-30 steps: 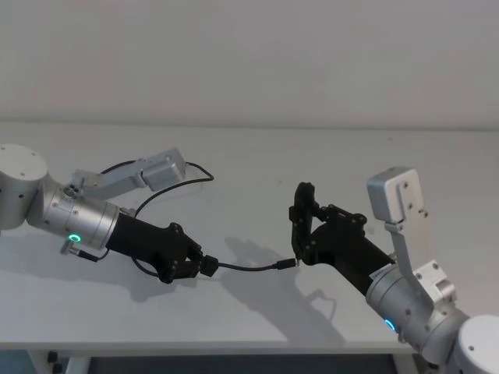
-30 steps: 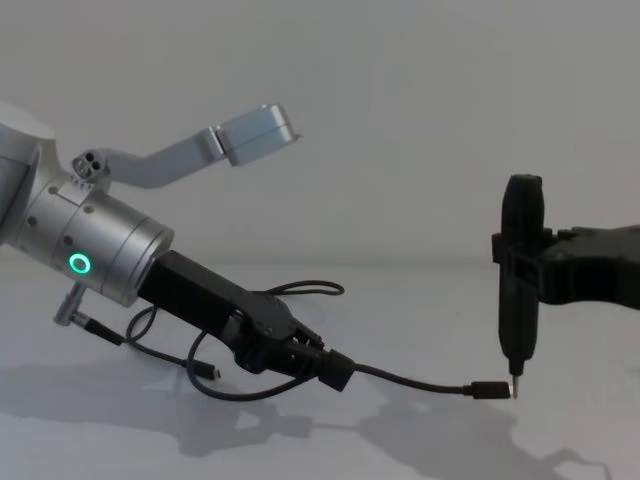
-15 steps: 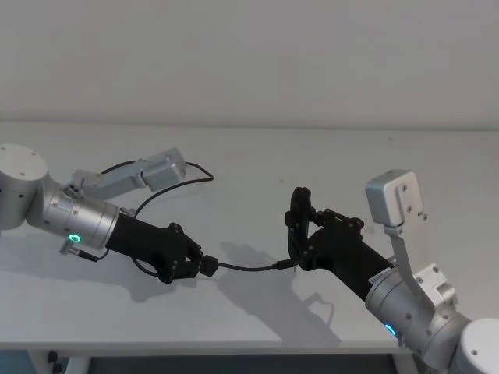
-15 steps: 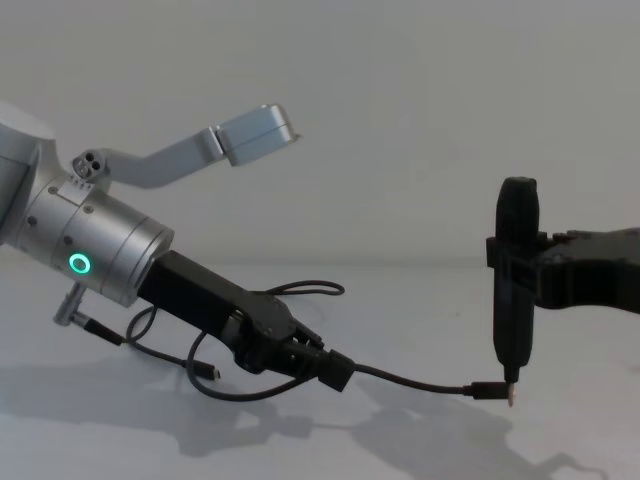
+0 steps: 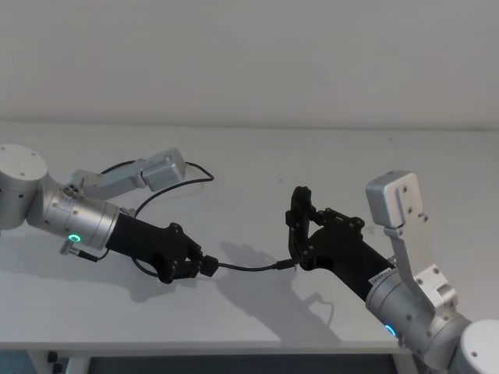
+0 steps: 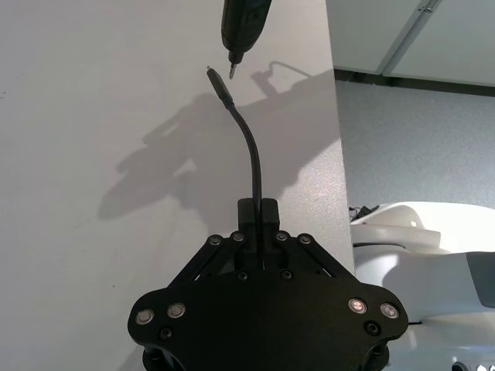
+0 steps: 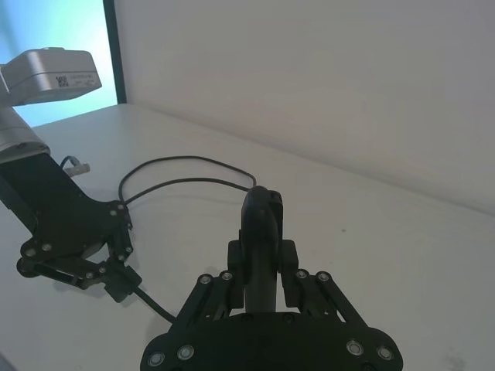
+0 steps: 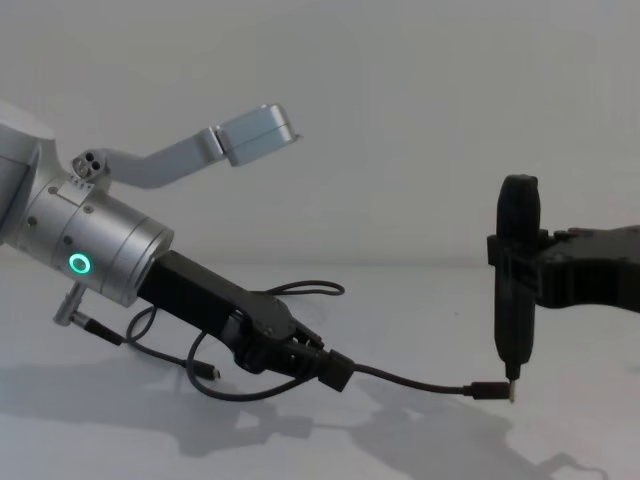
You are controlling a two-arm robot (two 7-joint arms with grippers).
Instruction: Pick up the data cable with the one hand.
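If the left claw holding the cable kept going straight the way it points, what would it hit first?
Probably the black tool held by the right gripper. The left gripper, shut on the data cable, points along the table toward the tool's tip beside the plug. Depth is unclear; it might pass alongside.

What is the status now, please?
Left tool shut on the data cable near one plug. Right tool holds a pointed black tool, tip at the cable's free plug. Nothing in the way.
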